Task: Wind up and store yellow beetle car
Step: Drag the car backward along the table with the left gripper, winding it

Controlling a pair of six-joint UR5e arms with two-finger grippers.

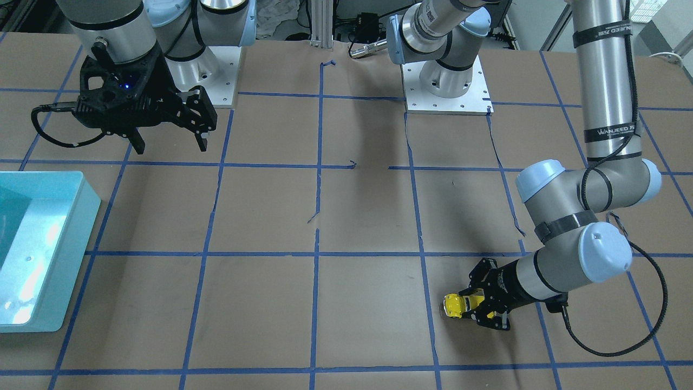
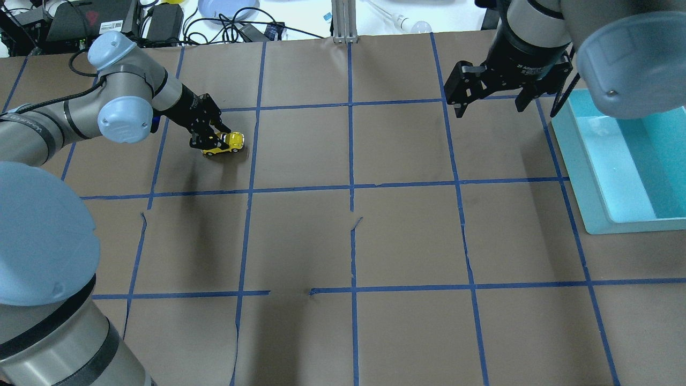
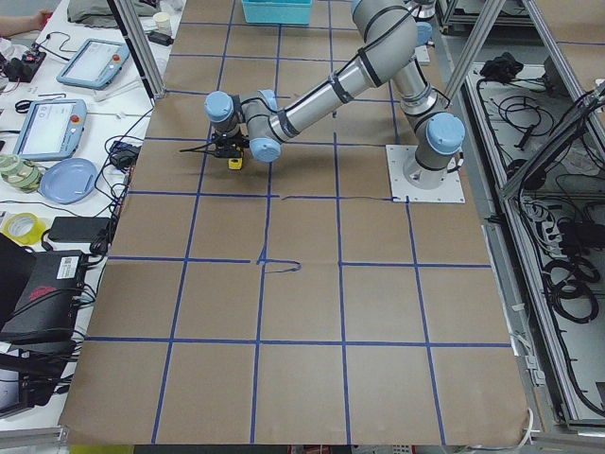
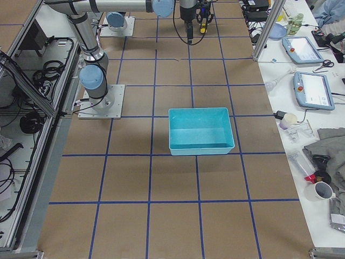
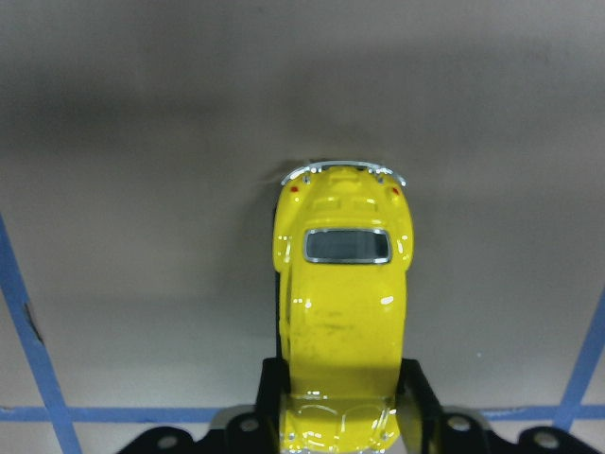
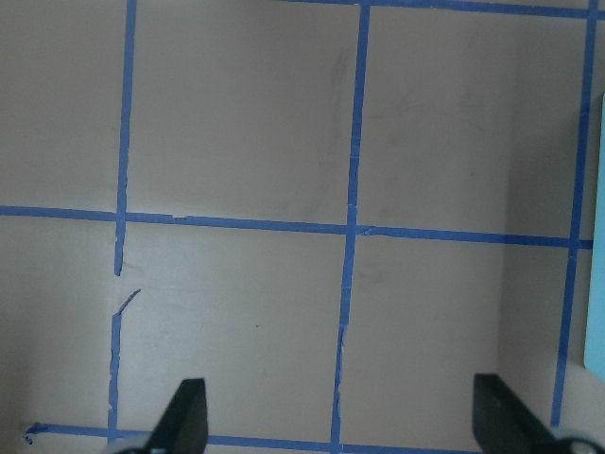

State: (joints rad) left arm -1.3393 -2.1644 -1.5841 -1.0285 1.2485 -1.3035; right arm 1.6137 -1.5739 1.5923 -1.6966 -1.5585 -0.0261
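Brown paper covers the table [image 1: 368, 325]. Nearest, yellow beetle car [image 5: 342, 312] rests wheels-down, flanks pinched by the left gripper [image 1: 475, 307] (low hold probably keeps wheels loaded for pull-back winding). Teal bin [image 1: 91, 211] waits well apart for storing. Farthest, right gripper [image 1: 170, 146] hovers spread, empty, toward the bin's side.

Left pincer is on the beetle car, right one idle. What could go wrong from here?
1. The left pincer clamps only one end of the yellow beetle car; most of the glossy body sticks out, so it may twist or slip during winding.
2. The teal bin lies across the table beside the open right pincer; a long carry or handover could drop so small a car.
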